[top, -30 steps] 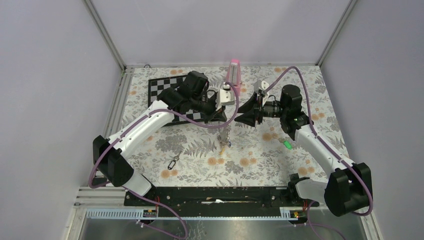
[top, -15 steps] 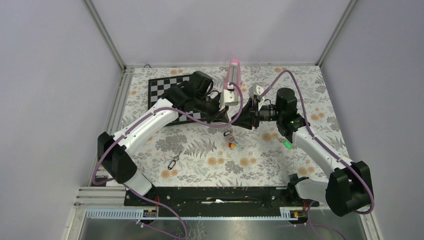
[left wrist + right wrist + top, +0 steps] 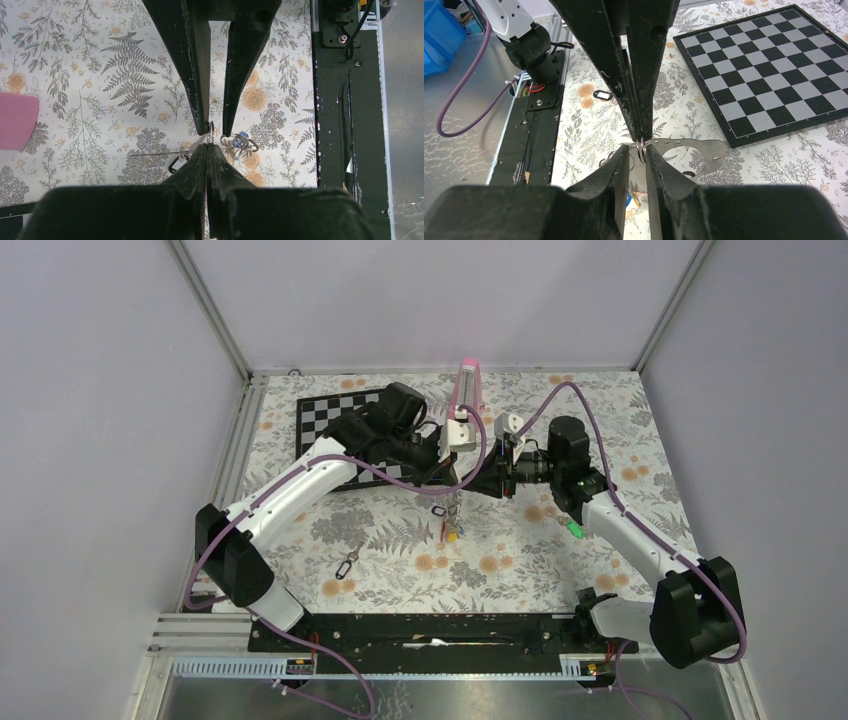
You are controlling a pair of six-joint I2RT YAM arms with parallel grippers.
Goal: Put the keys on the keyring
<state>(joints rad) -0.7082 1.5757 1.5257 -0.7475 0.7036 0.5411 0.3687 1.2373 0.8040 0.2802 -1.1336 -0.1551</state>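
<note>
Now the keyring (image 3: 211, 130) is hanging between two meeting grippers, above the floral table (image 3: 520, 570).
Keys (image 3: 452, 532) are dangling beneath it; the left gripper (image 3: 206, 149), jaws pressed together, is pinching the ring, while the right gripper (image 3: 637, 152) is straddling it, jaws narrowly spread.

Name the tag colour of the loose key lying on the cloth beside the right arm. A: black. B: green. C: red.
B: the green-tagged key lies on the floral cloth right beside the right arm; the black-tagged key lies over by the left arm.
</note>
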